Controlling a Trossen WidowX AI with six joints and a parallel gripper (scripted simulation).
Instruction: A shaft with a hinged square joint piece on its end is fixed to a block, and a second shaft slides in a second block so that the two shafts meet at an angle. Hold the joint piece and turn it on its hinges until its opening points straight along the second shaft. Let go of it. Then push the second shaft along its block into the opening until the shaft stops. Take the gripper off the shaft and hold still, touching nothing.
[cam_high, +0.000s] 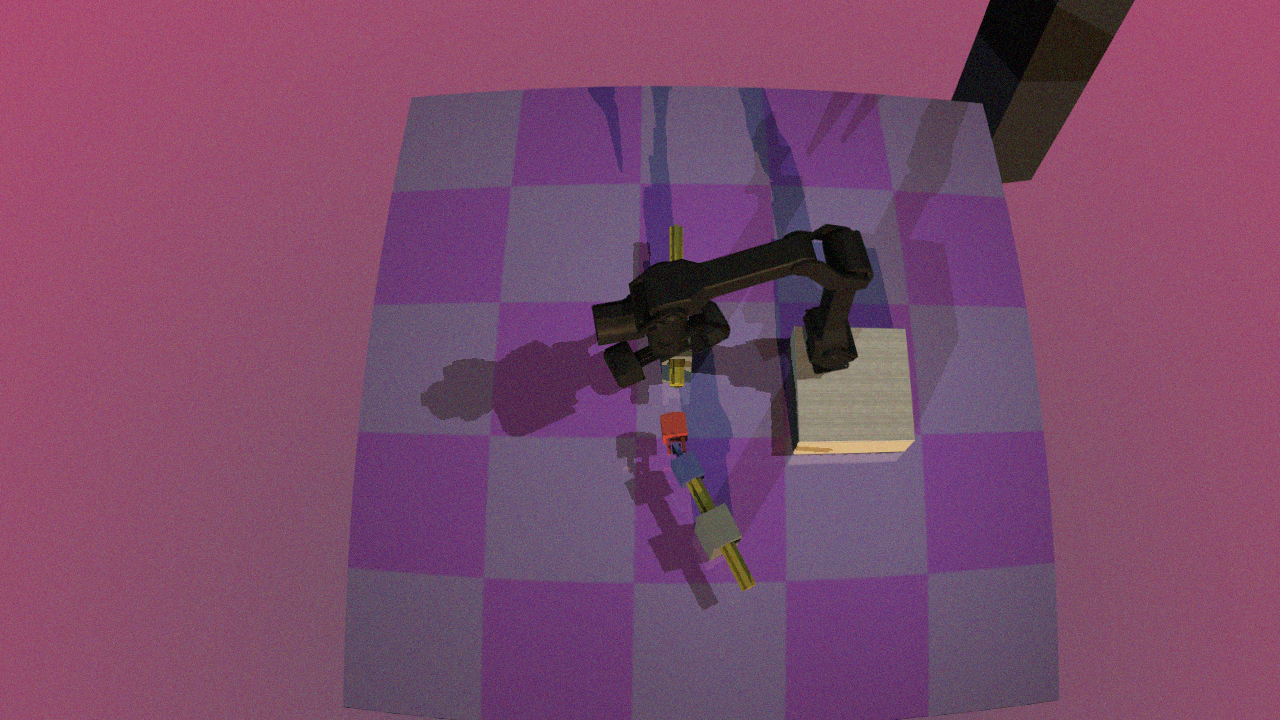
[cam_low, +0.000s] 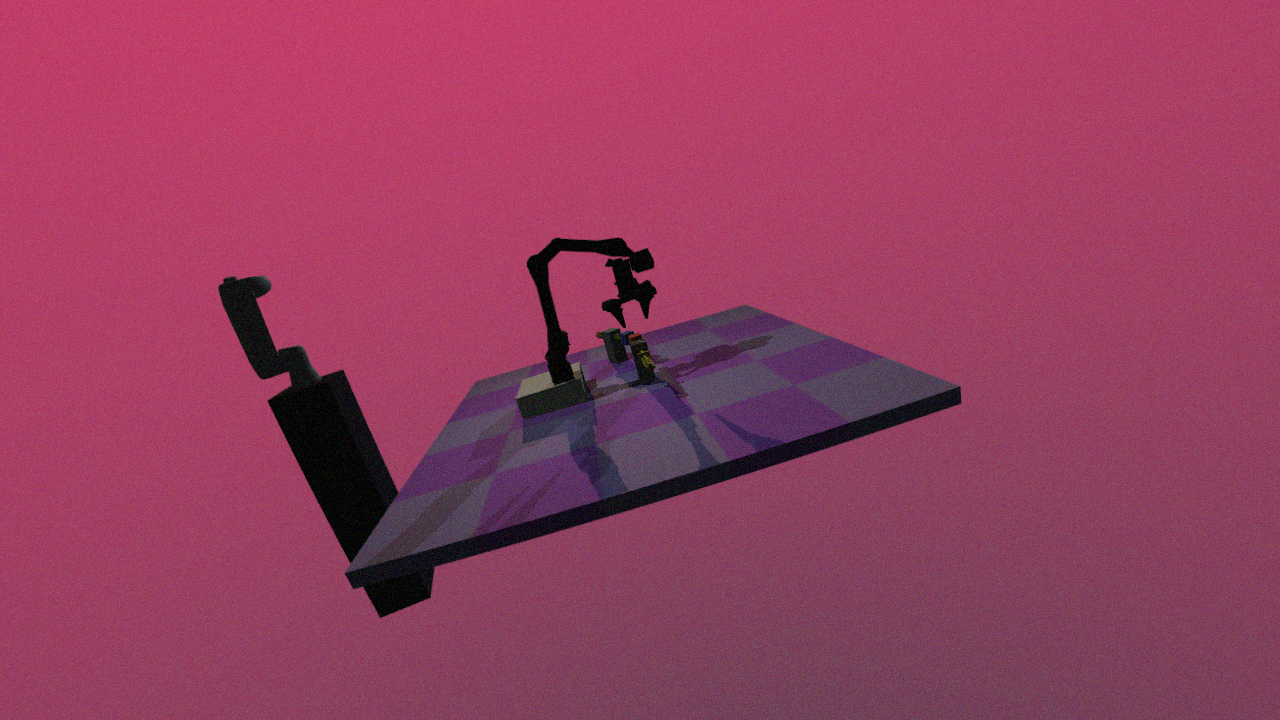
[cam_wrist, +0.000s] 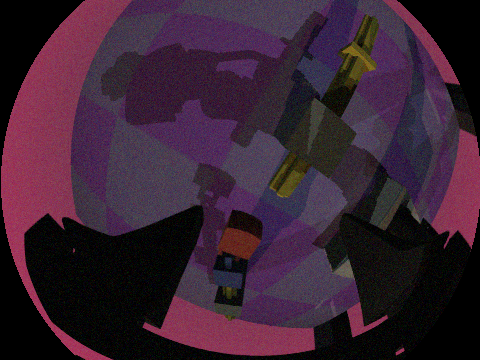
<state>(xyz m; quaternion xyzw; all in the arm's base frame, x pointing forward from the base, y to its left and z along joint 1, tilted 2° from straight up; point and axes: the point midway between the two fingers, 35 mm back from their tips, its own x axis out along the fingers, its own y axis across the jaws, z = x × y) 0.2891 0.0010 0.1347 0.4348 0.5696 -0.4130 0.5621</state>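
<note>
Two shafts (cam_high: 737, 566) (cam_wrist: 290, 175) lie below the wide-open, empty hand (cam_low: 634, 322) (cam_wrist: 276, 219), apart from it.

My red joint piece (cam_high: 674, 425) (cam_wrist: 241, 241) sits hinged on the angled yellow shaft (cam_high: 738, 565) (cam_wrist: 229, 291) through its grey block (cam_high: 717, 528) (cam_wrist: 228, 310), apart from the second yellow shaft (cam_high: 676, 373) (cam_wrist: 290, 176) in its own block (cam_low: 644, 368) (cam_wrist: 322, 134).
</note>
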